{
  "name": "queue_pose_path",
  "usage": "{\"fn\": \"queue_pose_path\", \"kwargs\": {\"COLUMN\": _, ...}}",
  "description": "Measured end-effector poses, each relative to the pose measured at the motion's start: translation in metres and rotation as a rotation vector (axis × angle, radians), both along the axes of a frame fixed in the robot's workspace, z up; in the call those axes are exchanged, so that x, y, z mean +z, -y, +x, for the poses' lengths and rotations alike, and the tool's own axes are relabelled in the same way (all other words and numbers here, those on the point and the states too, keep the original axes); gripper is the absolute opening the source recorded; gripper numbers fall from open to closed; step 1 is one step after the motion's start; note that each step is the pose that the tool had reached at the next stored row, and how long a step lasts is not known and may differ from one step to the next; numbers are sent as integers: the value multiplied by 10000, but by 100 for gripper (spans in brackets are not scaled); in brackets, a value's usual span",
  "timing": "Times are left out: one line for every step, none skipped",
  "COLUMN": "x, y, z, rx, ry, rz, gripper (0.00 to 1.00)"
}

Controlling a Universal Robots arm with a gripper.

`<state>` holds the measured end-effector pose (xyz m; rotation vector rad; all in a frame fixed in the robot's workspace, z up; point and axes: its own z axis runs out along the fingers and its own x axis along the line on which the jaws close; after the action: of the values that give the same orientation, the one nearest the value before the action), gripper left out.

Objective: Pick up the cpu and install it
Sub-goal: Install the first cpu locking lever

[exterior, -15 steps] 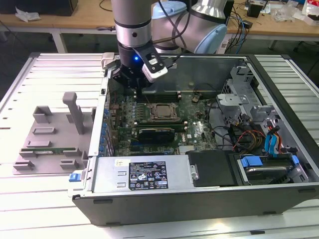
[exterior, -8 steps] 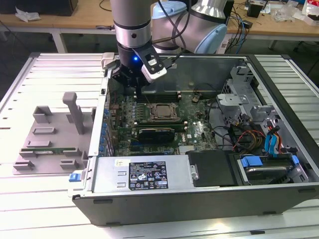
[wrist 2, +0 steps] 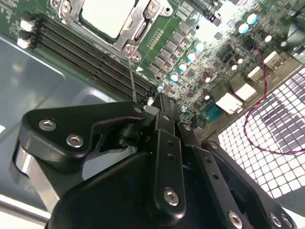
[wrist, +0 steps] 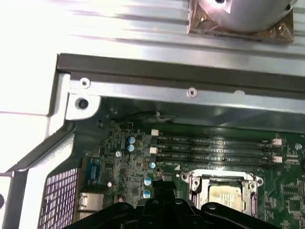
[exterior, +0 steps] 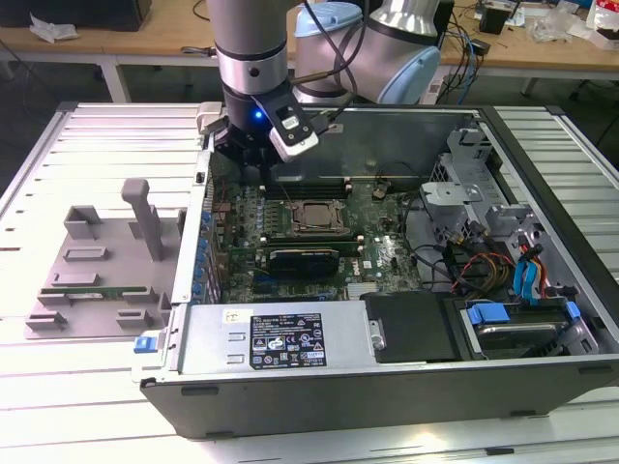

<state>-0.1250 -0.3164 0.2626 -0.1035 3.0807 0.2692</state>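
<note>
Gripper: the gripper (wrist 2: 161,100) has its black fingers drawn together, with no gap showing and nothing visibly pinched between them.
Gripper's place: in the exterior view the gripper (exterior: 253,159) hangs under the arm (exterior: 250,39), over the far corner of the motherboard (exterior: 387,251) towards the exterior view's left. In the first wrist view the gripper (wrist: 164,188) stands just beside the socket.
Cpu: the cpu (exterior: 314,215) lies flat inside the socket frame (exterior: 290,205) on the board, apart from the gripper. Its pale metal top shows in both wrist views (wrist 2: 106,14) (wrist: 224,196).
Socket frame: this silver metal surround (wrist 2: 143,24) runs round the chip on all sides (bright screws show at its corners).
Thin rod: a thin metal rod (wrist 2: 131,71) runs from the frame's corner towards the fingers. I cannot tell whether it touches them.
Memory slots: long dark memory slots (wrist: 214,150) run side by side just beside the socket (wrist 2: 81,52).
Grille: a perforated grille (wrist 2: 276,138) stands at the board's edge, near the gripper.
Case: the open computer case (exterior: 387,382) lies on its side and holds the board.
Outside the case: a grey fixture (exterior: 97,271) rests on the slatted table (exterior: 58,387), at the exterior view's left.
</note>
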Motion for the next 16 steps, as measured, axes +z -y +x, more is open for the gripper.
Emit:
{"fn": "queue_pose_path", "kwargs": {"x": -1, "y": 1, "z": -1, "rx": -1, "ry": 0, "rz": 142, "gripper": 11}}
{"fn": "queue_pose_path", "kwargs": {"x": -6, "y": 3, "z": -2, "rx": 0, "ry": 0, "rz": 293, "gripper": 11}}
{"fn": "queue_pose_path", "kwargs": {"x": -15, "y": 6, "z": -2, "rx": -1, "ry": 1, "rz": 416, "gripper": 11}}
{"fn": "queue_pose_path", "kwargs": {"x": -23, "y": 7, "z": -2, "rx": 0, "ry": 0, "rz": 548, "gripper": 11}}
{"fn": "queue_pose_path", "kwargs": {"x": -29, "y": 9, "z": -2, "rx": 0, "ry": 0, "rz": 650, "gripper": 11}}
{"fn": "queue_pose_path", "kwargs": {"x": -34, "y": 9, "z": -3, "rx": -1, "ry": 1, "rz": 687, "gripper": 11}}
{"fn": "queue_pose_path", "kwargs": {"x": -39, "y": 8, "z": -3, "rx": -2, "ry": 1, "rz": 697, "gripper": 11}}
{"fn": "queue_pose_path", "kwargs": {"x": -44, "y": 8, "z": -3, "rx": -2, "ry": 1, "rz": 698, "gripper": 11}}
{"fn": "queue_pose_path", "kwargs": {"x": -50, "y": 9, "z": -2, "rx": -1, "ry": -2, "rz": 696, "gripper": 11}}
{"fn": "queue_pose_path", "kwargs": {"x": -56, "y": 9, "z": 11, "rx": 0, "ry": 0, "rz": 698, "gripper": 11}}
{"fn": "queue_pose_path", "kwargs": {"x": -58, "y": 9, "z": 25, "rx": -1, "ry": -1, "rz": 698, "gripper": 11}}
{"fn": "queue_pose_path", "kwargs": {"x": -59, "y": 8, "z": 40, "rx": 0, "ry": 0, "rz": 698, "gripper": 11}}
{"fn": "queue_pose_path", "kwargs": {"x": -60, "y": 9, "z": 56, "rx": -1, "ry": 0, "rz": 698, "gripper": 11}}
{"fn": "queue_pose_path", "kwargs": {"x": -60, "y": 8, "z": 72, "rx": -2, "ry": -1, "rz": 698, "gripper": 11}}
{"fn": "queue_pose_path", "kwargs": {"x": -60, "y": 9, "z": 93, "rx": -1, "ry": -2, "rz": 697, "gripper": 11}}
{"fn": "queue_pose_path", "kwargs": {"x": -60, "y": 9, "z": 120, "rx": 0, "ry": -3, "rz": 697, "gripper": 11}}
